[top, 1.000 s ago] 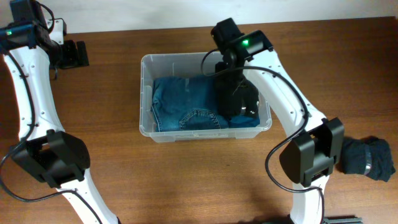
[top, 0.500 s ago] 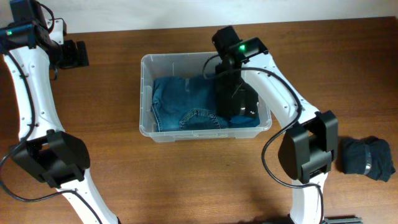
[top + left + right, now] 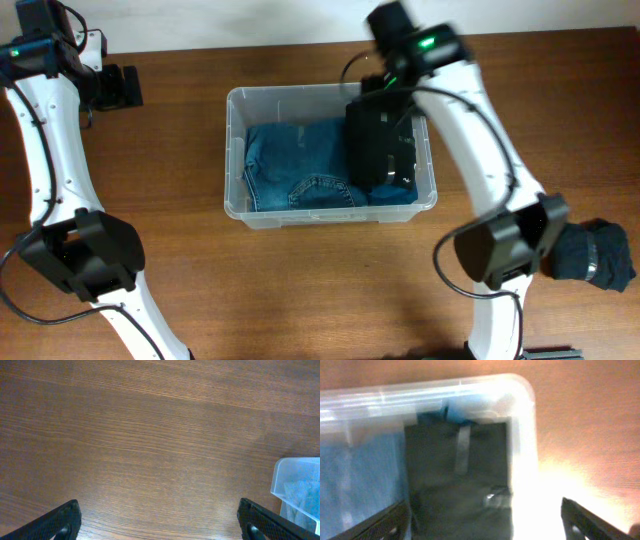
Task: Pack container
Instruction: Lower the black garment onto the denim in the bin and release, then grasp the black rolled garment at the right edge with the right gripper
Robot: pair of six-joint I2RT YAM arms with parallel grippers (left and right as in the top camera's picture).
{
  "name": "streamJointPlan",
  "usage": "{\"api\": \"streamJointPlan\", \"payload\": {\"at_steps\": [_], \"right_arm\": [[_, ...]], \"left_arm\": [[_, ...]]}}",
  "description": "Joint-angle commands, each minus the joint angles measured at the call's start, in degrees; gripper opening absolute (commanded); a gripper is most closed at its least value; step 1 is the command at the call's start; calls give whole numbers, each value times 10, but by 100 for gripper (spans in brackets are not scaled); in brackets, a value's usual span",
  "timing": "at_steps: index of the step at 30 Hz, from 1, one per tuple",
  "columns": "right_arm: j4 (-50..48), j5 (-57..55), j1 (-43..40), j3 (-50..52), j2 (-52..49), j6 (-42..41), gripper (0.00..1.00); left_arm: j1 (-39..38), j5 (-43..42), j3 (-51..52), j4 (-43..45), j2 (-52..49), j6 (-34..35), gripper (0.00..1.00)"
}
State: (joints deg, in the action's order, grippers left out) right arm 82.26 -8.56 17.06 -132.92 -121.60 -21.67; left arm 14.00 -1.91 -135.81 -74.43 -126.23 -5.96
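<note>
The clear plastic container (image 3: 237,140) stands mid-table. Folded blue jeans (image 3: 295,165) fill its left and middle, and a folded black garment (image 3: 382,150) lies against its right wall. My right gripper (image 3: 378,88) is open and empty above the container's back right corner. In the right wrist view its fingers (image 3: 485,527) straddle the black garment (image 3: 455,485) and the container's right wall (image 3: 522,420). My left gripper (image 3: 120,87) is open and empty over bare table at the far left (image 3: 160,525). The container's corner (image 3: 300,485) shows at the right of that view.
A dark bundle of clothing (image 3: 590,255) lies on the table at the right, near the base of the right arm. The wooden table (image 3: 300,290) runs round the container on all sides.
My right gripper has drawn up and back to the right, off the black garment. The garment stays in the container. The left arm has not moved.
</note>
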Motion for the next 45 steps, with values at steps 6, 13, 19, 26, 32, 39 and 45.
{"api": "streamJointPlan", "payload": {"at_steps": [6,13,19,26,32,39,45], "right_arm": [[151,-22,-101,-195,6,32,99],[151,3,-151,-185,78,69,99],[151,3,-245,-51,234,75,99],[140,4,-433,220,334,-45,99],[-9,26,-537,452,331,-104,99],[-181,44,-610,643,322,-164,97],[-248,66,-652,706,322,-163,92]], "left_arm": [[2,-3,0,1,-7,-1,99],[2,-2,0,-1,-7,-1,99],[4,-2,0,-2,-7,-1,99],[4,-7,0,-2,-7,-1,99],[4,-13,0,-1,-7,-1,99],[4,-13,0,-1,-7,-1,99],[4,-13,0,-1,-7,-1,99]]}}
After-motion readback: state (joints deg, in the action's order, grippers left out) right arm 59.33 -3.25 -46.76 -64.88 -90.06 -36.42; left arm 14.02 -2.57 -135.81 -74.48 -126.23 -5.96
